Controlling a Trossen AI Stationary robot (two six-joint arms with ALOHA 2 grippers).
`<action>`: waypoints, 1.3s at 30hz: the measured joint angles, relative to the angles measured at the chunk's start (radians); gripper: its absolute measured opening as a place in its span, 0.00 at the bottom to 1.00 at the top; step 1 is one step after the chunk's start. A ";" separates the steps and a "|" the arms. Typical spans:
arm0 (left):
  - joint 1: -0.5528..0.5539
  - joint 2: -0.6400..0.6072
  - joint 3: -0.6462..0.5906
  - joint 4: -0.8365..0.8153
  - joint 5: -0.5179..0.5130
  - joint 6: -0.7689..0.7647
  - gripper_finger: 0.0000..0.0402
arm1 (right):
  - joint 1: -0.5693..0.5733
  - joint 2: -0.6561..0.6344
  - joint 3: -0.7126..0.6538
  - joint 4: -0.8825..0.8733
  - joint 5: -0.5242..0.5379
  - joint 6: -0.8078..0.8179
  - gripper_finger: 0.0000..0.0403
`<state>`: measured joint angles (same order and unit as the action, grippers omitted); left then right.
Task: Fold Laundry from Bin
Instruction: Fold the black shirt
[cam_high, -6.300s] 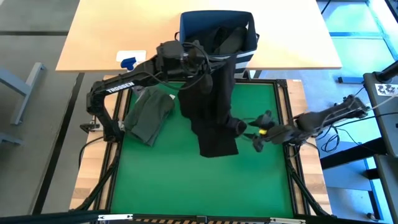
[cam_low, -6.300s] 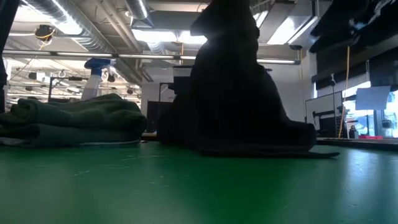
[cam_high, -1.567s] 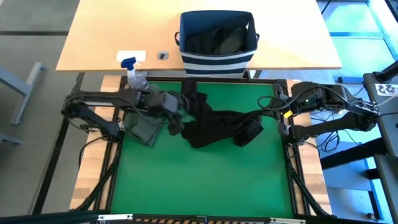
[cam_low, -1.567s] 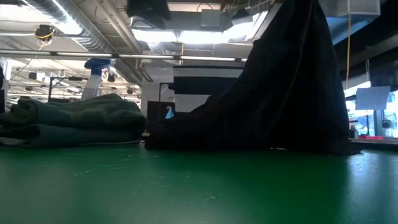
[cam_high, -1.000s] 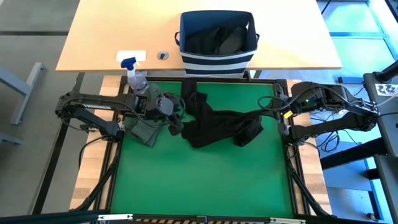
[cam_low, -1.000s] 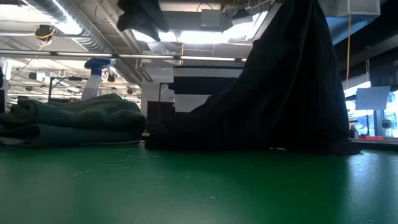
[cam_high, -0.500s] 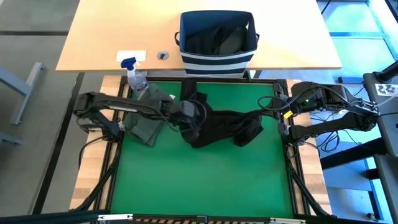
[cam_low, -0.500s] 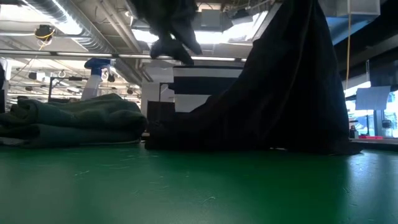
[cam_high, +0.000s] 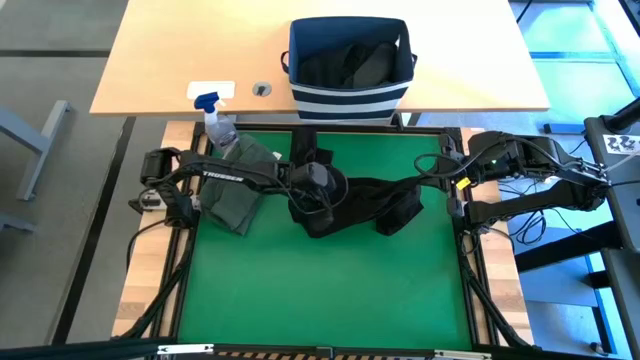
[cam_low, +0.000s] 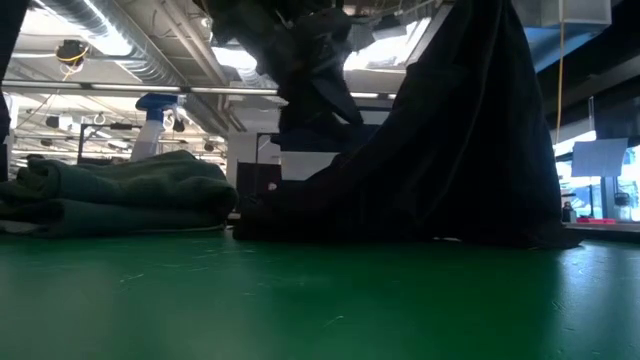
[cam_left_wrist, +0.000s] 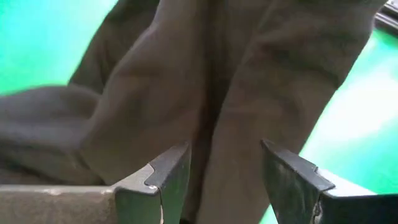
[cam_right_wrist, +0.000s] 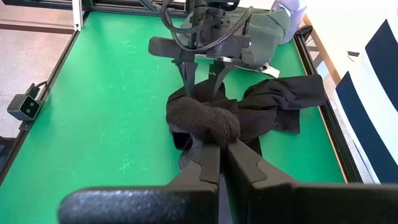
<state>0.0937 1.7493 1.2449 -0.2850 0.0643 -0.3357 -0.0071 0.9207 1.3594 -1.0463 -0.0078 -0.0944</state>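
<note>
A black garment (cam_high: 355, 200) lies crumpled on the green mat (cam_high: 330, 280), one end reaching the mat's far edge (cam_high: 305, 140). My left gripper (cam_right_wrist: 202, 87) stands open over the garment's left part, fingers pointing down at a bunched ridge (cam_left_wrist: 211, 106). A dark olive garment (cam_high: 238, 185) lies folded at the mat's left. The navy striped bin (cam_high: 350, 90) stands beyond the mat's far edge with dark cloth inside. My right gripper (cam_right_wrist: 222, 149) waits shut and high at the mat's right edge, holding one end of the black garment. My left gripper's open fingers (cam_right_wrist: 188, 78) come from above, slanting down, on either side of the black garment's bunched ridge (cam_right_wrist: 200, 99) near its left end. I cannot tell whether the fingertips touch the cloth. The garment's right end is held up off the mat.
A clear spray bottle with a blue nozzle (cam_high: 215, 118) stands at the mat's far left corner. A dark frame rail (cam_high: 465, 270) borders the mat. The near half of the mat is bare green. In the low view the black heap (cam_low: 450, 150) rises tall at the right.
My left gripper has moved from near the bin down and toward the mat's near side, until it stands over the black garment. Its fingers have opened. The black garment has moved.
</note>
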 joint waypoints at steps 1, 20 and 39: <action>0.000 0.006 0.001 0.002 -0.010 0.022 0.46 | 0.000 0.000 0.000 0.000 0.000 0.000 0.01; 0.008 0.106 0.000 0.078 0.119 0.059 0.07 | 0.000 0.000 0.000 0.002 0.035 0.014 0.01; -0.003 -0.320 0.339 -0.283 -0.333 0.333 0.01 | 0.000 0.000 0.000 0.006 0.154 0.038 0.01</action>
<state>0.0911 1.4297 1.5842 -0.5678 -0.2686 -0.0025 -0.0071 0.9207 1.3598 -1.0408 0.1463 -0.0566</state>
